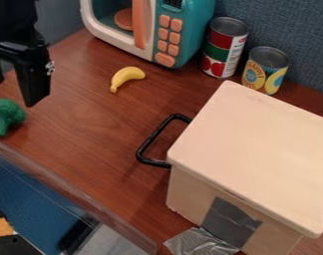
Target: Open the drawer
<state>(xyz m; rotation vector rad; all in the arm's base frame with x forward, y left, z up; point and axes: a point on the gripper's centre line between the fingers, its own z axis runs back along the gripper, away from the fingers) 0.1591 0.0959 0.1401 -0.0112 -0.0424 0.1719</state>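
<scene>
Camera view had the black gripper (15, 94) over the tabletop's (91, 117) left side, its fingers apart and empty, leaving it free to take a handle. Toward the tabletop's right side, the wooden drawer unit (257, 144) stood closed, its black handle (153, 137) facing open wood, likely for pulling room; silver duct tape (201, 242) at its base probably kept it from sliding.

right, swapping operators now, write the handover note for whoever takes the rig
Gripper: open and empty, upper left of the view, away from the handle.
Job's things: black handle sticks out from the left side of the pale box, free of anything gripping it.
Done: no opening visible; drawer looks shut, though its front is mostly hidden.
Left: take the handle, pull the drawer out, probably toward the view's left.
</scene>
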